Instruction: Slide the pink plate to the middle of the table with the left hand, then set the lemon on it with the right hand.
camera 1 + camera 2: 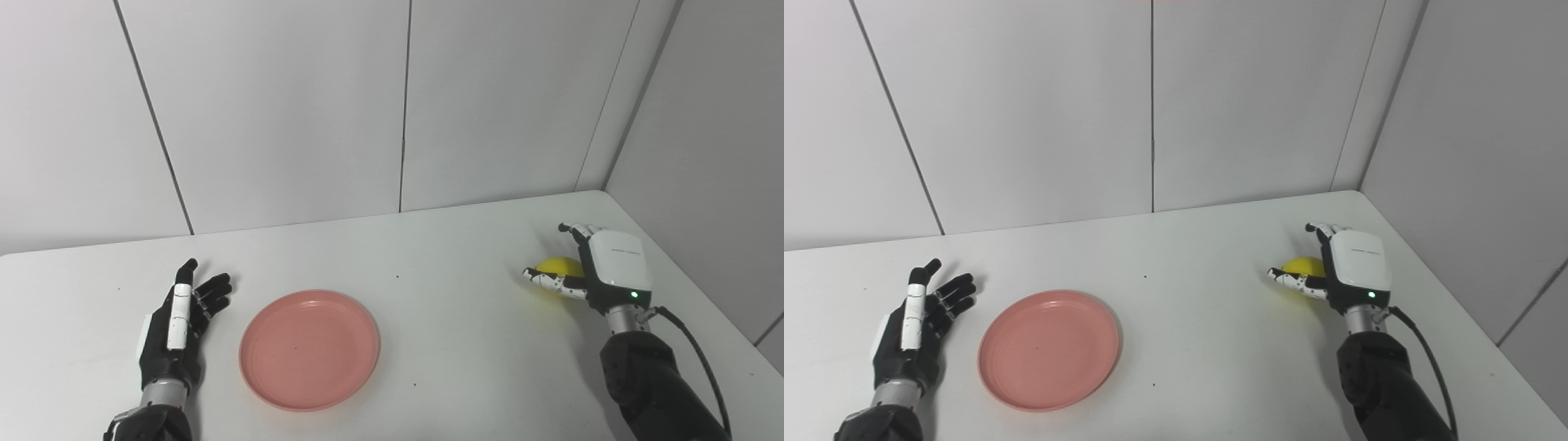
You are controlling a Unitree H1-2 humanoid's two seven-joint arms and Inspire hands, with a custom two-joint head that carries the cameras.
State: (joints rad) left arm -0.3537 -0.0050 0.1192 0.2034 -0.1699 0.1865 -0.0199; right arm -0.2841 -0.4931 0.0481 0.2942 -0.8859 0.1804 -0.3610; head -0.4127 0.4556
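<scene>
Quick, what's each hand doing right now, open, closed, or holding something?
Left hand: open, fingers spread, holding nothing, beside the pink plate.
Right hand: open at the lemon, thumb and fingers wide apart; not closed on it.

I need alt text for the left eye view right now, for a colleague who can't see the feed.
The right hand is held open at a yellow lemon at the right of a white table. An empty pink plate lies left of centre, and the left hand rests open beside it, not touching it.
</scene>
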